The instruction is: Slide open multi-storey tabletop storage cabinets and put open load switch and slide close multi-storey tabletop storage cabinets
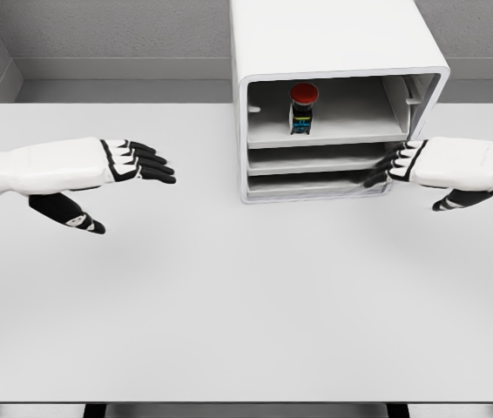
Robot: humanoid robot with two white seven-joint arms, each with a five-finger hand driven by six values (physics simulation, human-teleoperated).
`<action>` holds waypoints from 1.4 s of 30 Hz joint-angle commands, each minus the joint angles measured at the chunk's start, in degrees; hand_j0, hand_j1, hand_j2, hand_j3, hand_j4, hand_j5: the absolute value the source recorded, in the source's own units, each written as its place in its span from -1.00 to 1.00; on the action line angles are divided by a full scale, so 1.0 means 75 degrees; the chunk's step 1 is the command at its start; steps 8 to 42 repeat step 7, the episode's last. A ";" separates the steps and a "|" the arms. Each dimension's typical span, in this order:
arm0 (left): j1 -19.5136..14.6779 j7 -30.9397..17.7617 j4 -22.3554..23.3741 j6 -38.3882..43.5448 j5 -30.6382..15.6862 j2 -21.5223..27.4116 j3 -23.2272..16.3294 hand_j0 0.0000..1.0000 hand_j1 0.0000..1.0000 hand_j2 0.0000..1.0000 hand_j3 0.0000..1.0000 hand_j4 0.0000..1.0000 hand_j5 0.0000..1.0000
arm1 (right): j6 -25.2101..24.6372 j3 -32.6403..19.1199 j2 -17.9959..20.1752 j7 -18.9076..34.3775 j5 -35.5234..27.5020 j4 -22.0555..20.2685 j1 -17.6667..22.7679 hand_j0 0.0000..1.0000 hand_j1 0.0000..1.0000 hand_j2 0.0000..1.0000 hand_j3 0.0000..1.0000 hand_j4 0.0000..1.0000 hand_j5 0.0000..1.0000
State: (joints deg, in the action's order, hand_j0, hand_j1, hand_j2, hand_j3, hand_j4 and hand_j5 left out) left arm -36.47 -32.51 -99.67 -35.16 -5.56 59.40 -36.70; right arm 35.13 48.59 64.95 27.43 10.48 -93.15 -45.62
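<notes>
While the cabinet (338, 96) stands right of the middle of the counter's (229, 296) far edge, its open front faces the robot and shows three levels stacked one over another. In the head view, the only one given, the switch (303, 108) stands upright on the top level, left of that level's middle and well inside, so the placing step looks done. It is a small thing with a round red cap on a dark body, with bits of blue and yellow low on the body.

The right hand (429, 165) reaches in along the counter's right side, its dark fingers (395, 165) stretched out together against the cabinet's lower right front, at the height of the middle and bottom levels. They clamp on nothing I can make out; whether they touch the front edge or merely lie just beside it is unclear. That posture suits a push to slide something shut, in my judgement.

The left hand (98, 165) hovers over the counter's left side, well apart from the cabinet, fingers spread and relaxed, thumb hanging below, holding nothing.
</notes>
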 commanded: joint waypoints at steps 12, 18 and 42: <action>0.0000 0.0010 0.0000 0.0021 -0.0056 0.0049 0.0006 1.00 1.00 1.00 1.00 1.00 1.00 | -0.0018 0.0025 0.0153 -0.0037 -0.0049 -0.0177 0.0187 1.00 1.00 1.00 1.00 1.00 1.00; 0.0000 0.0010 0.0000 0.0021 -0.0056 0.0049 0.0006 1.00 1.00 1.00 1.00 1.00 1.00 | -0.0018 0.0025 0.0153 -0.0037 -0.0049 -0.0177 0.0187 1.00 1.00 1.00 1.00 1.00 1.00; 0.0000 0.0010 0.0000 0.0021 -0.0056 0.0049 0.0006 1.00 1.00 1.00 1.00 1.00 1.00 | -0.0018 0.0025 0.0153 -0.0037 -0.0049 -0.0177 0.0187 1.00 1.00 1.00 1.00 1.00 1.00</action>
